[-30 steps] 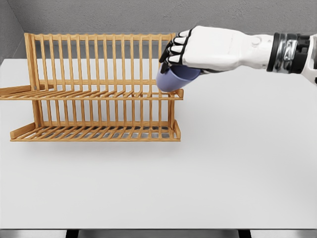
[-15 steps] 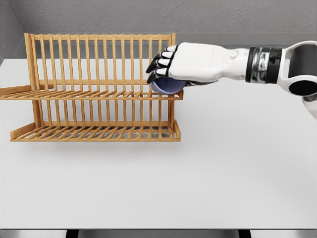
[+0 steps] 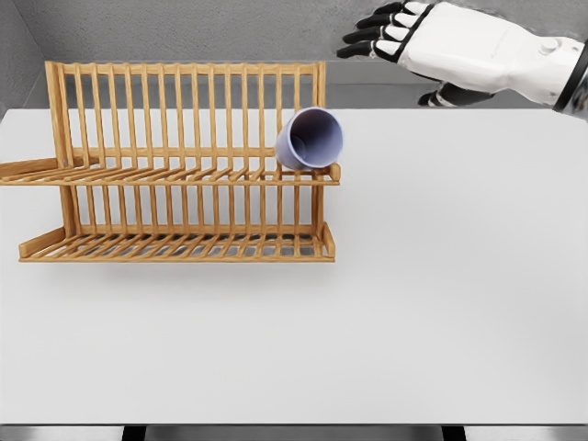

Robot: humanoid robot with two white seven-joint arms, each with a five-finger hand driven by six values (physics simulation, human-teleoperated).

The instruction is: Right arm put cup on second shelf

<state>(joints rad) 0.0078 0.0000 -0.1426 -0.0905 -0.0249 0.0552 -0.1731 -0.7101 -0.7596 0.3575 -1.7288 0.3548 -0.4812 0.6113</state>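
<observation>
A pale purple cup [image 3: 310, 139] lies tilted on the right end of the wooden dish rack's [image 3: 184, 165] upper shelf [image 3: 165, 175], its open mouth facing me and up to the right. My right hand [image 3: 395, 37] hovers above and to the right of the cup, well apart from it, with its dark-tipped fingers [image 3: 367, 32] spread and nothing in them. The right arm comes in from the upper right edge. No left arm shows.
The two-tier rack stands on the left half of the white table [image 3: 413, 276]. Its lower shelf [image 3: 175, 246] carries nothing. A grey wall runs behind the table's far edge.
The right hand let go of the cup on the upper shelf, opened, and rose up and to the right. The cup stayed on the shelf, tipped with its mouth towards me.
</observation>
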